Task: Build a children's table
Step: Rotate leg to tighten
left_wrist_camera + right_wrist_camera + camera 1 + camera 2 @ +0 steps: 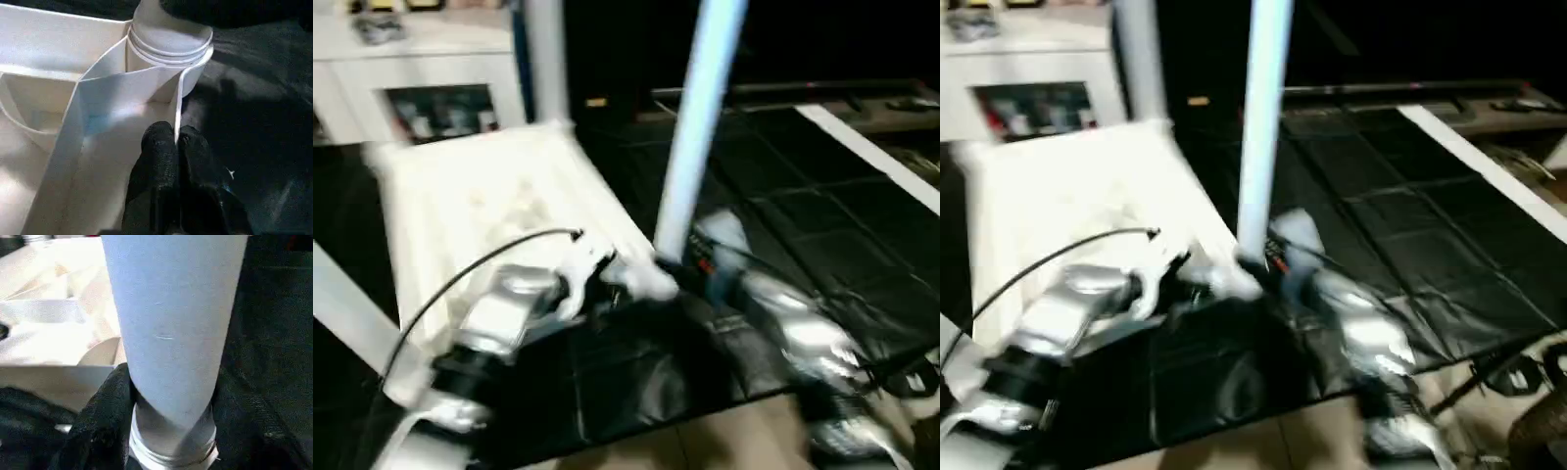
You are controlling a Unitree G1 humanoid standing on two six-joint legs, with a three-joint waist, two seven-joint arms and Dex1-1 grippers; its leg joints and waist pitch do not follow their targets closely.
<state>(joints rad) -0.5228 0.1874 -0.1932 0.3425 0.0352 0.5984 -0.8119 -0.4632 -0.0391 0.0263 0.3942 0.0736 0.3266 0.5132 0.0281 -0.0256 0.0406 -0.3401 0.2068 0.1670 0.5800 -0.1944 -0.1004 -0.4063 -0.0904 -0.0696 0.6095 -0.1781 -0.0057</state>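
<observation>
We see the white tabletop [499, 215] lying underside up on a black sheet [783, 235], its ribs and rim facing us. A white leg [700, 127] stands upright at the near right corner, its lower end seated in the round corner socket [168, 61]. Our right claw [166, 431] is clamped around the leg just above the socket, a black finger on each side. Our left claw [178, 147] pinches the thin rim wall of the tabletop right beside that socket, fingers closed on the wall. A second leg [543, 59] rises at the far corner. Behind the tabletop stands a white cabinet [421, 88] with glass doors, close to its far edge. To the right the black sheet lies open up to a white strip [871, 157].
</observation>
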